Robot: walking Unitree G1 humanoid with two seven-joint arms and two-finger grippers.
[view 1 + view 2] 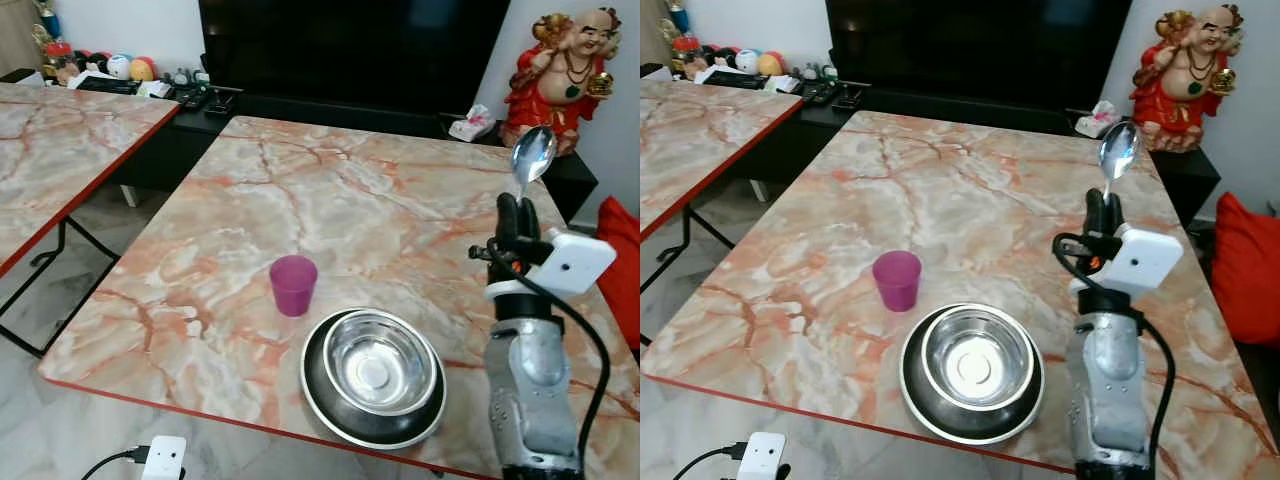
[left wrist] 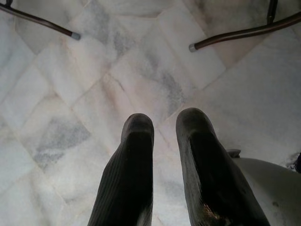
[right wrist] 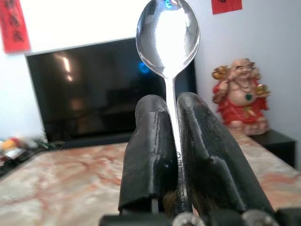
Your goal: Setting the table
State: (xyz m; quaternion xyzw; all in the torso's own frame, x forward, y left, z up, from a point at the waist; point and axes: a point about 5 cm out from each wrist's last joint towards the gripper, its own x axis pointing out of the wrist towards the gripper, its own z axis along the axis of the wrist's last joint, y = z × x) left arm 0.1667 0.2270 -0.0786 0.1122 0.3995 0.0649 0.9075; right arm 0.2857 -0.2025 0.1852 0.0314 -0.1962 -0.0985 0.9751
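Above the marble bench [image 1: 250,200], at its right side, the right gripper [image 1: 518,215] points up with its jaws clamped on the handle of a spoon [image 1: 532,155], whose bowl stands upright just over the fingertips. A steel bowl [image 1: 378,366] in a dark dish [image 1: 330,400] sits near a purple cup [image 1: 293,284]. Over the tiled floor [image 2: 84,70], the left gripper [image 2: 164,125] hangs with jaws slightly apart, gripping nothing.

An orange-veined marble-patterned table with a red edge [image 1: 250,190] carries a small purple plastic cup [image 1: 293,284] near its front edge. Just to the cup's right, closer to the front edge, a shiny steel bowl [image 1: 378,367] sits inside a dark round plate [image 1: 325,402].
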